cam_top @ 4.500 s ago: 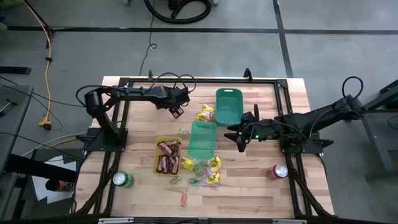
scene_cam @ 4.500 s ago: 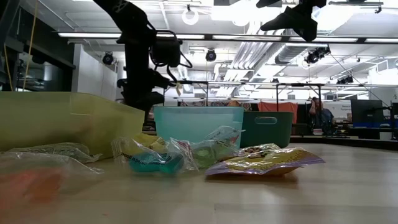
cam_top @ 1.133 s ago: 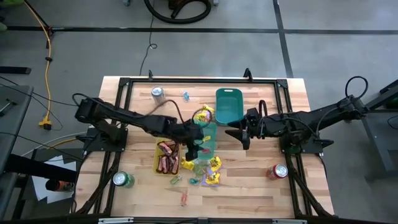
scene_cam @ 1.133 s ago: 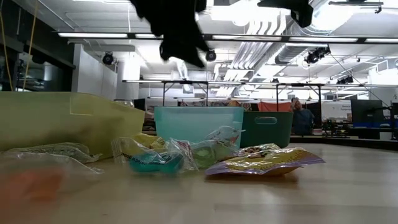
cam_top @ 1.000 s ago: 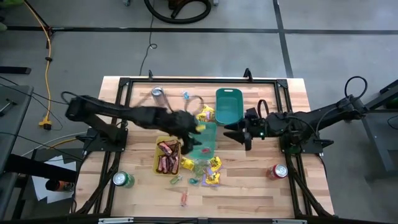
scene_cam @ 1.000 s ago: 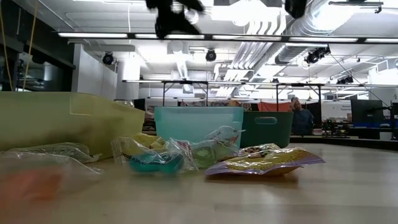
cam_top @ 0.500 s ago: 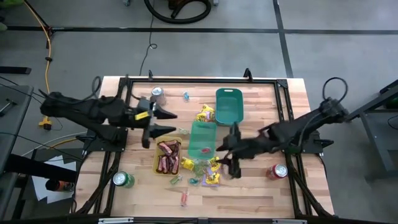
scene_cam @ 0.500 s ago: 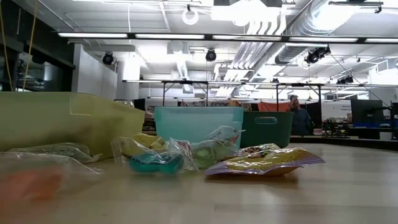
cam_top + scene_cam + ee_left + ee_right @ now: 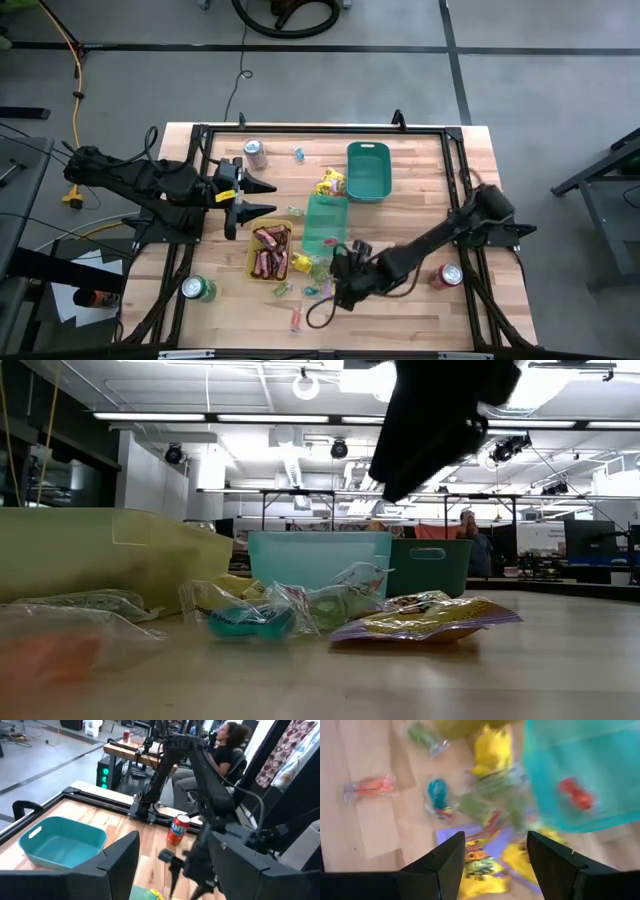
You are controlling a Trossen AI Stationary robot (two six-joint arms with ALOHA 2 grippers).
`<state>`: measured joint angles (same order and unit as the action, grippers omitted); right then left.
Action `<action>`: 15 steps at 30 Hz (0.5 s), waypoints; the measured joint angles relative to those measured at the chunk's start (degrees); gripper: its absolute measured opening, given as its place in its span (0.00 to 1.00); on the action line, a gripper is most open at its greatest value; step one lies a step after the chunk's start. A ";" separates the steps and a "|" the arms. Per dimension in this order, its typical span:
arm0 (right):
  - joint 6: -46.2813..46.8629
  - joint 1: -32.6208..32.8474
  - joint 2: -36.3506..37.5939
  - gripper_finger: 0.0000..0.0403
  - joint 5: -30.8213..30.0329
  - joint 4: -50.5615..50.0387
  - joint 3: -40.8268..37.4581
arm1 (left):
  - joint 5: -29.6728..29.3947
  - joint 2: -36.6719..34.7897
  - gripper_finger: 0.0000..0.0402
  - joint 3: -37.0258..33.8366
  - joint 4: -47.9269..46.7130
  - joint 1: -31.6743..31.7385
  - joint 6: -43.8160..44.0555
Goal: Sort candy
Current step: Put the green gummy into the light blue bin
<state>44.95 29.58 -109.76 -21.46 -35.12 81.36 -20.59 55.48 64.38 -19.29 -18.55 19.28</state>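
The candy lies in a loose pile (image 9: 325, 272) near the table's front: a purple-and-yellow packet (image 9: 482, 852), a blue piece (image 9: 438, 793), an orange piece (image 9: 369, 787) and yellow packets (image 9: 492, 749). Dark red bars fill the yellow tray (image 9: 270, 250). My right gripper (image 9: 340, 287) hangs open above the pile, tipped down, with the purple-and-yellow packet below the gap between its fingers. It shows as a dark blur (image 9: 440, 420) in the low view. My left gripper (image 9: 262, 197) stands open at the table's left, pointing across toward the trays, with nothing between its fingers.
A light teal tray (image 9: 325, 222) holding a red piece (image 9: 576, 794) stands beside the yellow one; a darker teal tray (image 9: 368, 170) stands behind it. Cans stand at the far left (image 9: 254, 150), near left (image 9: 197, 290) and near right (image 9: 445, 276). More sweets (image 9: 331, 182) lie at the back.
My left gripper has drawn back from over the trays toward the table's left edge, rising, still open. My right gripper has swung from beside the light teal tray toward the near edge and down over the candy pile, tipping downward, still open.
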 joint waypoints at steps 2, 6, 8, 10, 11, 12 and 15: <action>2.26 0.53 -2.12 0.52 -0.90 0.88 0.00 | 0.01 -0.01 0.56 0.00 -0.85 0.00 0.01; 9.03 1.02 -5.22 0.52 -4.21 0.59 0.00 | 0.01 -0.02 0.56 0.00 -1.23 0.00 0.07; 11.54 1.01 -5.95 0.52 -6.38 0.43 -0.01 | 0.01 0.00 0.56 0.00 -1.44 0.02 0.09; 13.37 1.01 -6.36 0.52 -8.28 0.16 -0.02 | 0.01 0.00 0.56 0.00 -1.58 0.02 0.14; 14.06 1.00 -6.51 0.52 -8.97 0.09 0.00 | 0.01 0.00 0.56 0.00 -1.67 0.02 0.17; 14.60 0.88 -6.51 0.52 -9.58 -0.08 -0.02 | 0.01 0.00 0.56 0.00 -1.80 0.01 0.18; 15.63 0.27 -6.65 0.52 -10.20 0.06 0.00 | 0.01 0.00 0.56 0.00 -1.86 0.04 0.25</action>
<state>60.57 29.85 -116.40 -31.66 -35.07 81.36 -20.58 55.48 64.38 -21.15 -18.50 19.54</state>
